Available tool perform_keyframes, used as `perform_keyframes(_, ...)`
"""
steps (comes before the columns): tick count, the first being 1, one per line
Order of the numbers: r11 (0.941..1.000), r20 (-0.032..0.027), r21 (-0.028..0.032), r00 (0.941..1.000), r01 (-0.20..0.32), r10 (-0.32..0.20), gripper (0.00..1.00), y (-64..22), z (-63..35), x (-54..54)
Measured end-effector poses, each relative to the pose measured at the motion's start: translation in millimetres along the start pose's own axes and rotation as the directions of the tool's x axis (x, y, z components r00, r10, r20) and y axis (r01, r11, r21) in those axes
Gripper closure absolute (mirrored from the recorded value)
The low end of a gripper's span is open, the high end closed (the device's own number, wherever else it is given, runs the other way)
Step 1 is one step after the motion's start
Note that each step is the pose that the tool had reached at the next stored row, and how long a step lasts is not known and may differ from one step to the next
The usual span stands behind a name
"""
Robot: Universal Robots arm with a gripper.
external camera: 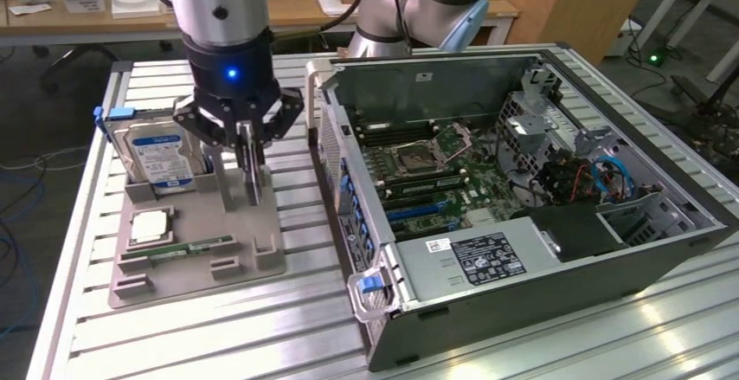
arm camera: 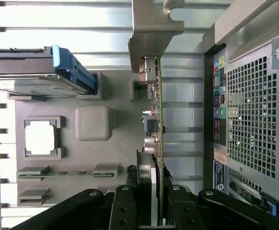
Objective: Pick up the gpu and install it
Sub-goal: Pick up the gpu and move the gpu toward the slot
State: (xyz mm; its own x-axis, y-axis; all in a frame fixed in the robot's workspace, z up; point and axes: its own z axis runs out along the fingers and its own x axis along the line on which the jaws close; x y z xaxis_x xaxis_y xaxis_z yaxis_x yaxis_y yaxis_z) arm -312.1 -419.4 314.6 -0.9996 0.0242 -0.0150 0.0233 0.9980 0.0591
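My claw (external camera: 246, 138) was clamped on the upper edge of the gpu (external camera: 252, 177), a thin dark circuit card with a silver-grey metal bracket. It stood upright over the grey moulded tray (external camera: 190, 224), between the silver hard drive with its blue-white label (external camera: 162, 162) and the open black computer case (external camera: 646, 263). I could not tell whether its lower edge had left the tray's slot. I judged the hold narrow: a skewed lift could snag the bracket and twist the card loose.
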Motion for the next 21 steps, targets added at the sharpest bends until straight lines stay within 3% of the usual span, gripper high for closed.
perform_keyframes(21, 1.0, 0.0, -0.0011, 1.0, 0.0, 0.0, 0.72, 2.8, -46.6, -0.7)
